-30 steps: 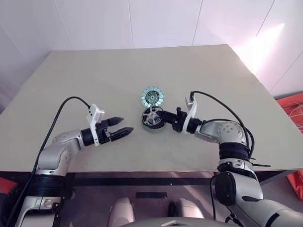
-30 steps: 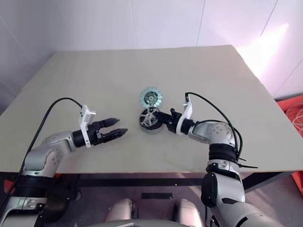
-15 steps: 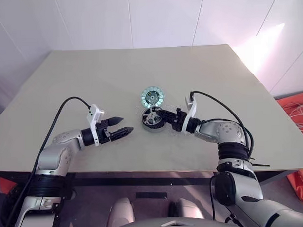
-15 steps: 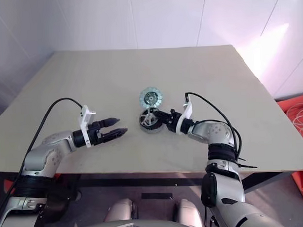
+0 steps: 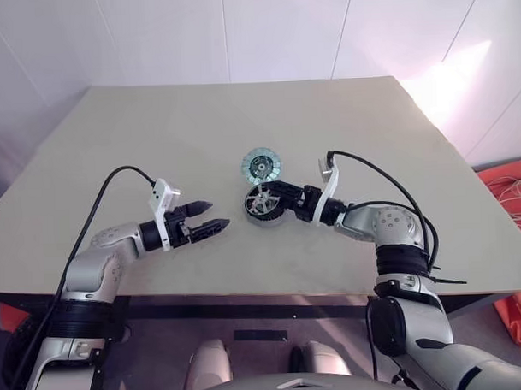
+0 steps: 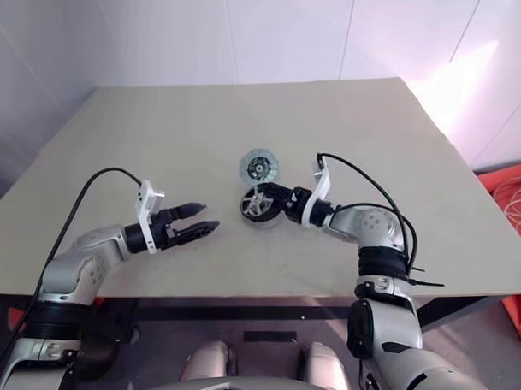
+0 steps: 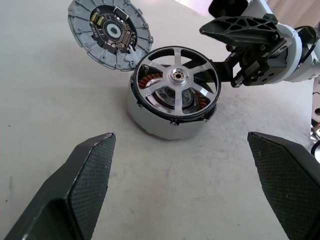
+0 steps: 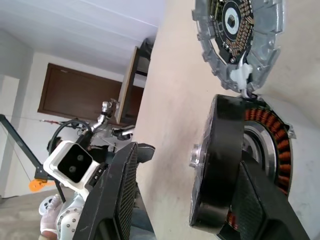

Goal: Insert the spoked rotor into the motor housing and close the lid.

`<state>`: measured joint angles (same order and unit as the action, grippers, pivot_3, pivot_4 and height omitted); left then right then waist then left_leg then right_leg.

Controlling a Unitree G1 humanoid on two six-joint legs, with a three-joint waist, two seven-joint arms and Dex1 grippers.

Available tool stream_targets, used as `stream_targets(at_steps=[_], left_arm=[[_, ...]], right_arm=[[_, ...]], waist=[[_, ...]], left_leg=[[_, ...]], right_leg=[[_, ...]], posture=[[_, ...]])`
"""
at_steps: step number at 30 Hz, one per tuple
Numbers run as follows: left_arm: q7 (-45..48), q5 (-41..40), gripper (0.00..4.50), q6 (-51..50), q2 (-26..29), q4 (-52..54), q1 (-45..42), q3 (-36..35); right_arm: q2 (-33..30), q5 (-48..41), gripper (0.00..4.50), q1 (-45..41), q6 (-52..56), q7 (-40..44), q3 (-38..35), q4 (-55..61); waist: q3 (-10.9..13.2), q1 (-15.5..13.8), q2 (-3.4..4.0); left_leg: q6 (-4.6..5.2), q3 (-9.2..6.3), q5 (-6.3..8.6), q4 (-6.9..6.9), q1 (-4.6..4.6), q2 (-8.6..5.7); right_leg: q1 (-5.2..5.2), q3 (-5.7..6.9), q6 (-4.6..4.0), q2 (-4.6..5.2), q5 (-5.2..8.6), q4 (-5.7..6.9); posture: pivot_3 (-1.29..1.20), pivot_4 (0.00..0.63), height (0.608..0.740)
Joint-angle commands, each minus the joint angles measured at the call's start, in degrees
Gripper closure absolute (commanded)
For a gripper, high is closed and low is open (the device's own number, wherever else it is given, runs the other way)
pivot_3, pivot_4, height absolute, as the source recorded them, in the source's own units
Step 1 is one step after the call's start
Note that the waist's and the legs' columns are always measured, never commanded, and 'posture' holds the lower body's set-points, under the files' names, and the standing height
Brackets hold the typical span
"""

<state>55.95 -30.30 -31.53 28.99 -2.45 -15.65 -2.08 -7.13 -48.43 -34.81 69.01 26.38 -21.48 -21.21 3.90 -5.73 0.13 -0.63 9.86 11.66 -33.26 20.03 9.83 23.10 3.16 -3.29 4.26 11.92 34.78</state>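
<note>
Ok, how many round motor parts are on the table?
3: the lid lies farthest back, the motor housing sits just in front, and the spoked rotor rests tilted in the housing's mouth.

Silver-grey jointed arms, black textured claw fingers (image 7: 87, 175), white wrist brackets, looping black cables, possibly cable-tied.

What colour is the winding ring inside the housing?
Coppery brown winding ring, clearest in the right wrist view.
</note>
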Motion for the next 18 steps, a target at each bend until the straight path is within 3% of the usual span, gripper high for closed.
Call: stream_targets(at_steps=[1,18], left_arm=[[0.21,-0.19,0.0,1.29,0.13,0.88,-0.61,-0.87],[0.55,-0.1,0.0,1.77,0.35,0.59,-0.34,-0.86]], right_arm=[[-0.72,-3.07,1.48,-0.89,-0.59,3.02,-0.07,5.61],[-1.36,-1.42,1.48,-0.26,-3.02,3.74,1.04,5.87]], waist=[[0.0,-0.02,0.0],[0.0,0.1,0.0]], left_leg=[[0.0,0.0,0.0,0.0,0.01,0.0],[0.0,0.0,0.0,0.0,0.0,-0.01]], right_leg=[[0.0,0.0,0.0,0.0,0.0,0.0],[0.0,0.0,0.0,0.0,0.0,0.0]], posture=[[0.0,0.0,0.74],[0.0,0.0,0.74]])
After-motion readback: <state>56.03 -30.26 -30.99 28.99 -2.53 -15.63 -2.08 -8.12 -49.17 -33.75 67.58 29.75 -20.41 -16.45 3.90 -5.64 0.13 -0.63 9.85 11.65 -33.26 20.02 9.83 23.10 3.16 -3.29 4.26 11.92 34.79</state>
